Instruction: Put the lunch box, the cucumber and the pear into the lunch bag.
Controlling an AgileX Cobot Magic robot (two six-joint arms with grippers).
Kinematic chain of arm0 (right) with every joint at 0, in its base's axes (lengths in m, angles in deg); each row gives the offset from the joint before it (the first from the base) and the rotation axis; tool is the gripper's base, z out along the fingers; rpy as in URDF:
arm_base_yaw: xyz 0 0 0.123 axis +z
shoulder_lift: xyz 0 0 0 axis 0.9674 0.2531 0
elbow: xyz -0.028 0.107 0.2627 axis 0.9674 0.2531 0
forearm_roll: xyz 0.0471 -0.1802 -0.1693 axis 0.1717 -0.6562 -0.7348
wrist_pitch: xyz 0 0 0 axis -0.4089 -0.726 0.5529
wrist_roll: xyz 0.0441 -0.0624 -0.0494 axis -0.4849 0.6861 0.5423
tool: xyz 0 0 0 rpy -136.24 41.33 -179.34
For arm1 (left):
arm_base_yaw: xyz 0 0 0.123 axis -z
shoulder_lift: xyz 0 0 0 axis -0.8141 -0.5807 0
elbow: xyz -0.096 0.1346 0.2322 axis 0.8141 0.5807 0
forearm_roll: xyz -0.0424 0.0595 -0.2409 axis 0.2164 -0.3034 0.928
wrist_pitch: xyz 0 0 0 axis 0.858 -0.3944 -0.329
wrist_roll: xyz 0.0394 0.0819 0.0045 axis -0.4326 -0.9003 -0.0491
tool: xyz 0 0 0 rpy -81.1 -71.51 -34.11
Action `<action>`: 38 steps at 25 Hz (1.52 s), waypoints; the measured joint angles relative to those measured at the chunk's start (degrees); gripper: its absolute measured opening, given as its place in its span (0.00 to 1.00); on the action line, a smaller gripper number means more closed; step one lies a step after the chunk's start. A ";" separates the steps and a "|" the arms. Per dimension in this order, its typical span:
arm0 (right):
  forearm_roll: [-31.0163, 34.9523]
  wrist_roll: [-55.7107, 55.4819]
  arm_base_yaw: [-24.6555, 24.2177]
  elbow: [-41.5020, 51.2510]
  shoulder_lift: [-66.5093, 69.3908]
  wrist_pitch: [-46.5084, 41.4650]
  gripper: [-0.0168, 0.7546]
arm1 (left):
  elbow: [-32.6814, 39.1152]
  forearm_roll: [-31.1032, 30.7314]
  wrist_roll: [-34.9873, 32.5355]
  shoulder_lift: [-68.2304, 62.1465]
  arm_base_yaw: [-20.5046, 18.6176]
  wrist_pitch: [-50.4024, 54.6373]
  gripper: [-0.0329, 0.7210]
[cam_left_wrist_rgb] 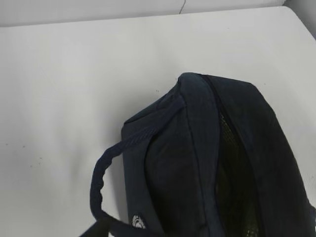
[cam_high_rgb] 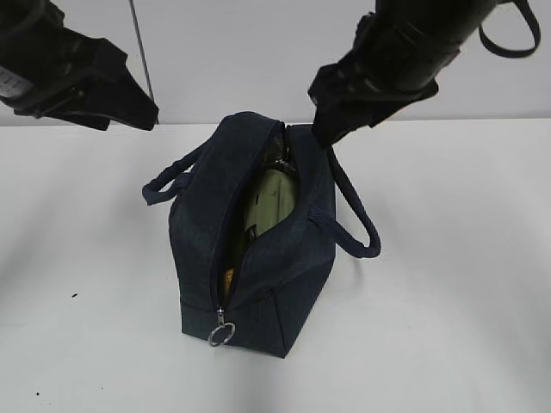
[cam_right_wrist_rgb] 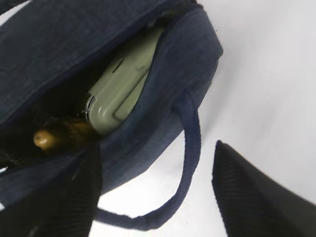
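You are looking at the lunch bag [cam_high_rgb: 284, 267] standing upright on the white table [cam_high_rgb: 448, 327], its top zipper drawn open and the metal ring pull [cam_high_rgb: 221, 335] hanging at the near end. Inside the opening, the lunch box [cam_high_rgb: 271, 202] is sitting on edge, its sage-green lid [cam_right_wrist_rgb: 123, 79] facing up toward the gap. A yellow bit of the pear [cam_right_wrist_rgb: 47, 138] is showing just beside the lunch box, toward the ring-pull end of the bag. A dark, glossy shape is lying at the far end of the opening, but you cannot tell whether that is the cucumber.

Your right gripper [cam_right_wrist_rgb: 158, 197] is hovering over the far end of the bag, its fingers standing apart with nothing between them; one finger [cam_right_wrist_rgb: 256, 197] is hanging over the table outside the bag, the other [cam_right_wrist_rgb: 59, 197] over the bag's edge, and the right handle loop [cam_right_wrist_rgb: 190, 163] is lying between them.

Your left gripper [cam_high_rgb: 129, 107] is hanging above the table, up and to the left of the bag and apart from it. Its wrist camera is showing the bag's open top, the left handle [cam_left_wrist_rgb: 101, 177] and the table around them, so you cannot tell how its claw is standing.
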 joint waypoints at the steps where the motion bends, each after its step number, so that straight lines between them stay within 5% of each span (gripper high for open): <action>1: 1.54 1.15 0.00 3.83 -2.10 2.02 0.72 | 1.81 -0.12 -0.26 1.33 0.00 -1.23 0.60; 13: 37.70 33.51 0.12 39.80 -28.66 19.46 0.72 | 28.19 0.24 -2.12 21.33 0.00 -18.14 0.58; 21: 68.87 71.48 0.57 53.44 -29.34 19.65 0.69 | 33.17 0.86 -2.12 24.71 0.00 -19.76 0.57; 27: 78.29 91.00 0.57 54.98 -23.07 18.73 0.63 | 33.24 1.12 -2.12 24.71 0.00 -19.76 0.57; 38: 93.71 109.76 0.57 54.32 -6.48 15.99 0.63 | 33.24 1.12 -2.16 24.71 0.00 -19.76 0.57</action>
